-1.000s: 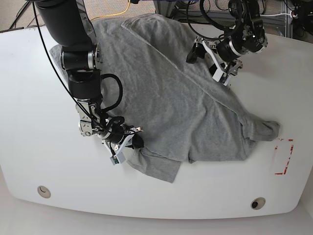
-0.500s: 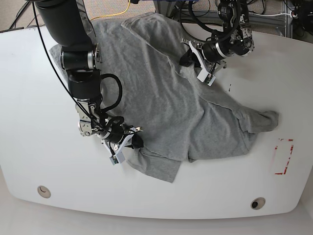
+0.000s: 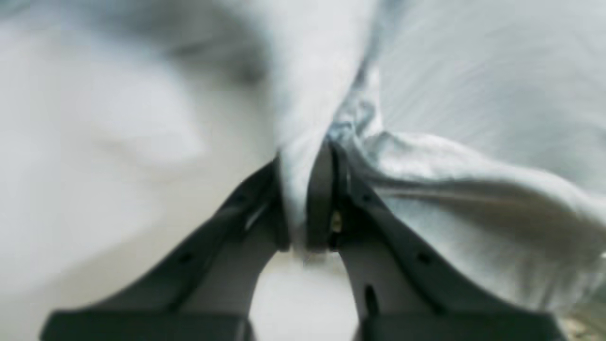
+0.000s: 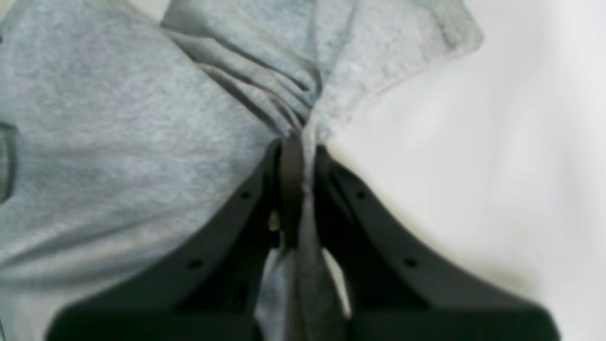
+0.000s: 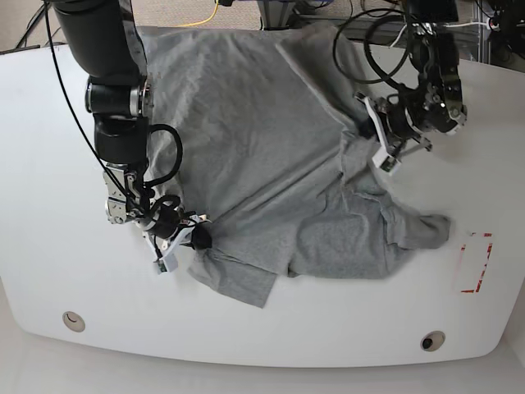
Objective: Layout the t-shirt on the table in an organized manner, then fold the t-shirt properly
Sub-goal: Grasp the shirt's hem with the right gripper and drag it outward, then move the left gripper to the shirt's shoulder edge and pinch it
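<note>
smooth white curved-edge table (image 5: 344, 328), round grommet holes near front. soft heather-grey cotton t-shirt (image 5: 262, 156) sprawls rumpled across it. right gripper (image 5: 197, 238) clamped on a bunched fold at the near sleeve; left gripper (image 5: 369, 135) pinching a gathered ridge farther back.

Soft heather-grey knit cloth, matt and finely flecked: the t-shirt (image 5: 271, 148), creased across the frame's centre. Smooth white laminate with a faint sheen: the table (image 5: 49, 164). Matt black plastic with small round holes: fingers (image 4: 227, 227) in the right wrist view's lower half.
</note>
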Controlling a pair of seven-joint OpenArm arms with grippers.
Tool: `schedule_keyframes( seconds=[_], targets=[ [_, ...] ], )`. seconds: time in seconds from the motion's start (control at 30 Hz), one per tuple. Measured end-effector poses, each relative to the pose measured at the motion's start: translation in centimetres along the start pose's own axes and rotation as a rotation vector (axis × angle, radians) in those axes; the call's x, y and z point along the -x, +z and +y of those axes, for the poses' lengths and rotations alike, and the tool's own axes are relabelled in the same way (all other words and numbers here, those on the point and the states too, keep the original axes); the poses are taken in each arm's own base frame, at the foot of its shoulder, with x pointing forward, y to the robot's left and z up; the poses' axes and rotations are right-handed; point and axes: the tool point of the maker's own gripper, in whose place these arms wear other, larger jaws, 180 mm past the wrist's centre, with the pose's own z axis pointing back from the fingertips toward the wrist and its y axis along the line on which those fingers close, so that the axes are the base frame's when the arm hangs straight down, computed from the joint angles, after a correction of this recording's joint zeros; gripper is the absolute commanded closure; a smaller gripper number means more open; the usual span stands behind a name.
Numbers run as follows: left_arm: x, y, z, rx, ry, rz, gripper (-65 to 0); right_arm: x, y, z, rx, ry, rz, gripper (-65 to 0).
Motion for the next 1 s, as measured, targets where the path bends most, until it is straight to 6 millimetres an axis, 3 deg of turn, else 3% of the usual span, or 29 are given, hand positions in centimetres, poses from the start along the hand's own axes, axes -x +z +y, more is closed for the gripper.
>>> schedule_keyframes(
  seconds=[0.27, 0.5, 0.77, 0.9, 1.0],
  targets=[
    [-3.8, 1.9, 8.9, -0.142, -0.044, 0.009, -10.6, 2.0, 4.4, -3.6, 0.11, -0.011, 0.017, 0.0],
    [-8.3, 3.8, 14.3, -0.209, -0.113, 0.006, -10.6, 4.2, 9.2, -3.8, 0.2, 0.076, 0.042, 0.0],
    [-11.8, 4.0, 15.7, -0.212, -0.16, -0.037, -10.7, 8.4, 13.0, -1.8, 0.263, 0.062, 0.057, 0.0],
    [-11.9, 3.5, 15.4, -0.2, -0.178, -0.016, -10.8, 10.0, 14.1, -1.0, 0.271, 0.066, 0.069, -0.3],
    [-11.8, 3.0, 14.8, -0.189, -0.185, -0.007, -11.0, 10.1, 14.3, -0.8, 0.275, 0.072, 0.068, -3.8]
  ],
)
